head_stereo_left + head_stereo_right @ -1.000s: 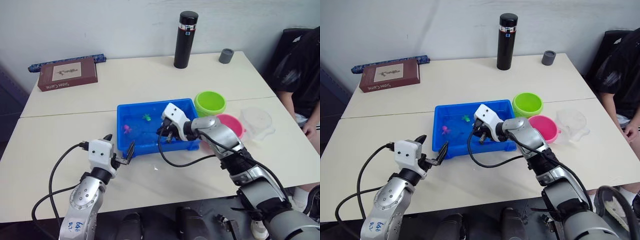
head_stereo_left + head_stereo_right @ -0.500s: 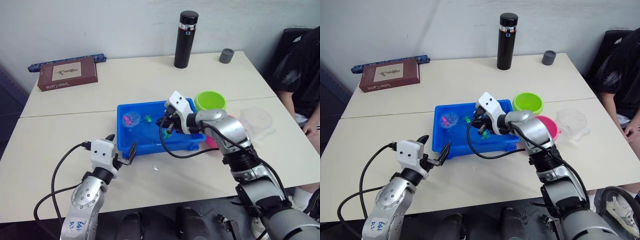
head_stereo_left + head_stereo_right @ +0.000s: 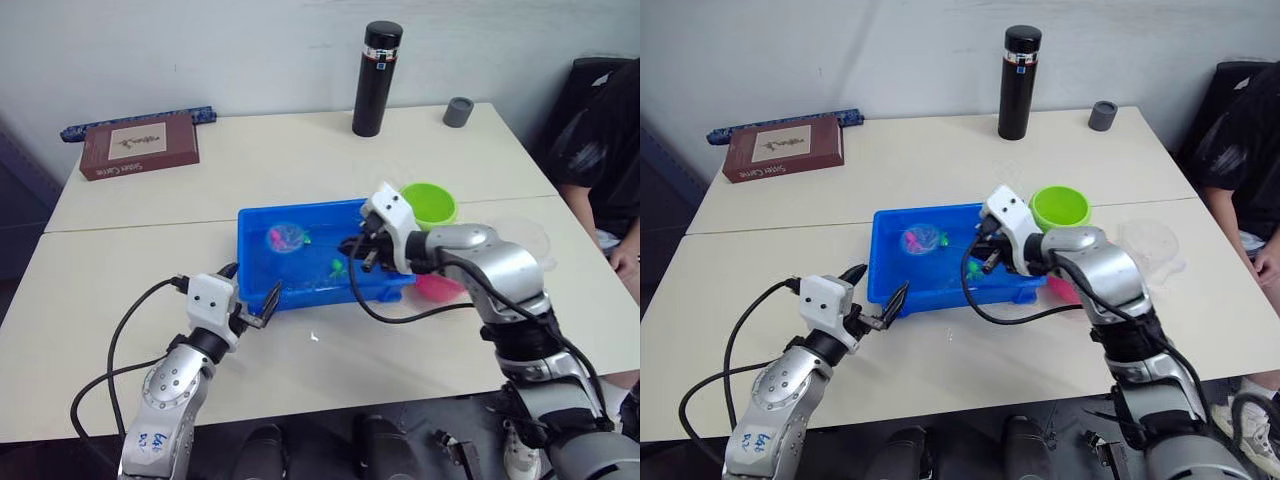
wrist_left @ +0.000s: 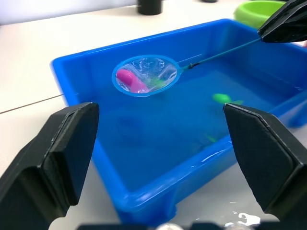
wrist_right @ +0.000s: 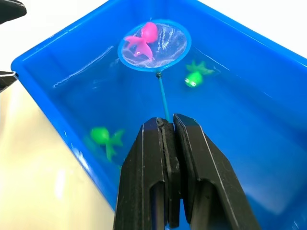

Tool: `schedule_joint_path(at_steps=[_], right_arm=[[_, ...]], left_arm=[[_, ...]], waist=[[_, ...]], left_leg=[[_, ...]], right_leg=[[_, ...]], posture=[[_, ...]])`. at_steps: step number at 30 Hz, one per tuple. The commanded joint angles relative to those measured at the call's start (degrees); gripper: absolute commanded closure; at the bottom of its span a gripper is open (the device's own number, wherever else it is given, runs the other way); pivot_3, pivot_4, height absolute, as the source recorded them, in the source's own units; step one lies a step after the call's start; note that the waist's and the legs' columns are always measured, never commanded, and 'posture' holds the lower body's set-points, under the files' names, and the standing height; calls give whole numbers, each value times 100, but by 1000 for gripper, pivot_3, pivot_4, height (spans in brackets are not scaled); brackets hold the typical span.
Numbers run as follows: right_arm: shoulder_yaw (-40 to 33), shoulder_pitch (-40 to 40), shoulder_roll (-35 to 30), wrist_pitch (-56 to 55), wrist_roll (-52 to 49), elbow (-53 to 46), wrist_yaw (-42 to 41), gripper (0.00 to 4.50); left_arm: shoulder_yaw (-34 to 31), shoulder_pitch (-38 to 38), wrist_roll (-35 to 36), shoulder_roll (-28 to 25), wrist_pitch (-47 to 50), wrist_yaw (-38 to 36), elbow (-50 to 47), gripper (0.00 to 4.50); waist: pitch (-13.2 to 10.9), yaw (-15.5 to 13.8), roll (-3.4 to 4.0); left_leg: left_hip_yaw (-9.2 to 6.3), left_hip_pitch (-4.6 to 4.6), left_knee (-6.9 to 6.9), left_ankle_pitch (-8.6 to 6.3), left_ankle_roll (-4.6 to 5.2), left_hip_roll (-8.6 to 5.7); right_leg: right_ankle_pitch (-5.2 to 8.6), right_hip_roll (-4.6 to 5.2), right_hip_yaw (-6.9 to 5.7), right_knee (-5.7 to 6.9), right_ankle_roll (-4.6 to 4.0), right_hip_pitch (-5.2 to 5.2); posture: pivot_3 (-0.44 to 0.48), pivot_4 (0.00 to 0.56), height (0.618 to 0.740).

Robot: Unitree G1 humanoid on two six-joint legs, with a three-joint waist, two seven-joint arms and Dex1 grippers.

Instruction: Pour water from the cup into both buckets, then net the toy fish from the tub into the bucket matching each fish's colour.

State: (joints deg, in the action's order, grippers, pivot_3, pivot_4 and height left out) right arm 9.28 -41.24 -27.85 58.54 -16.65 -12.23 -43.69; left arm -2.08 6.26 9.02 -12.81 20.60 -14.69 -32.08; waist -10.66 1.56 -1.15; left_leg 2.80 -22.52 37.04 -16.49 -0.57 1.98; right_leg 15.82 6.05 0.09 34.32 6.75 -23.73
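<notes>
The blue tub [image 3: 310, 297] holds water and loose green toy fish [image 5: 194, 76]. My right gripper [image 3: 357, 250] is over the tub's right part, shut on the thin handle of the net [image 3: 287, 238]. The net's blue hoop hangs above the water at the tub's far left with a pink fish [image 5: 144, 38] in it. My left gripper [image 3: 250, 286] stands open at the tub's front left corner, holding nothing. The green bucket [image 3: 430, 203] stands behind the tub's right end. My right arm partly hides the pink bucket [image 3: 440, 288] and the clear cup [image 3: 1150, 240].
A black flask [image 3: 376, 65] and a small grey cup [image 3: 458, 111] stand at the table's far edge. A brown book [image 3: 140, 146] lies at the far left. A person [image 3: 605, 150] sits at the right. Water drops [image 3: 315, 337] lie in front of the tub.
My right gripper has moved to the right, drawing the net with the pink fish up out of the water and rightward. The left gripper has stayed by the tub's corner.
</notes>
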Motion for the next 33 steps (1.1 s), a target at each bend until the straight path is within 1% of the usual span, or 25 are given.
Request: schedule_joint_path(at_steps=[1,5,11,14,17,20,24,27,33], right_arm=[[-569,143,-313,282,-414,-833,-34,4500],[-1062,351,-587,670,-831,-1450,37,4500],[-2218,717,-771,1336,-1415,-2380,398,4500],[-2611,985,-869,1472,-1622,-2701,527,4500],[-3238,1540,-994,1611,-1815,-3103,608,4500],[-3825,1999,-1076,1699,-2037,-3449,661,4500],[-4494,2571,-1000,1661,-2184,-3787,830,4500],[-4852,3063,-926,1494,-2206,-3923,956,4500],[-5320,4333,-953,737,-2045,-4209,897,4500]], left_arm=[[-12,-130,222,-167,-232,-359,28,44],[-5,-249,419,-312,-325,-697,141,44],[99,-590,596,-535,-372,-1161,378,44],[168,-816,667,-559,-341,-1306,534,44],[306,-1101,717,-533,-297,-1446,744,44],[391,-1320,752,-524,-317,-1558,953,44],[497,-1594,762,-461,-360,-1691,1233,44],[574,-1712,768,-415,-372,-1773,1364,44],[612,-1917,751,-375,-424,-1948,1616,44]], waist=[[0,8,0],[0,1,0],[0,-15,0],[0,-24,0],[0,-45,0],[0,-131,0],[0,-158,0],[0,-166,0],[0,-170,1]], left_leg=[[0,-1,0,0,0,0],[0,-2,-1,-3,3,1],[-3,-5,1,-3,3,-4],[-4,-6,2,-4,9,-9],[-5,-9,3,-6,16,-16],[-5,-19,6,-9,23,-28],[0,-21,15,-11,24,-27],[7,-23,15,-10,23,-25],[20,-23,17,-8,23,-24]], right_leg=[[0,0,-1,-2,0,0],[0,-1,-1,-10,0,0],[0,2,-6,-13,0,3],[0,7,-7,-16,1,6],[-2,9,-9,-22,4,10],[-6,4,-14,-32,12,10],[-10,-14,-13,-35,18,10],[-11,-20,-21,-36,21,14],[-12,-26,-23,-34,22,17]], posture=[[0,150,740],[0,150,740],[0,150,740],[0,150,740],[0,150,740],[0,150,740],[0,150,740],[0,150,740],[0,150,740]])
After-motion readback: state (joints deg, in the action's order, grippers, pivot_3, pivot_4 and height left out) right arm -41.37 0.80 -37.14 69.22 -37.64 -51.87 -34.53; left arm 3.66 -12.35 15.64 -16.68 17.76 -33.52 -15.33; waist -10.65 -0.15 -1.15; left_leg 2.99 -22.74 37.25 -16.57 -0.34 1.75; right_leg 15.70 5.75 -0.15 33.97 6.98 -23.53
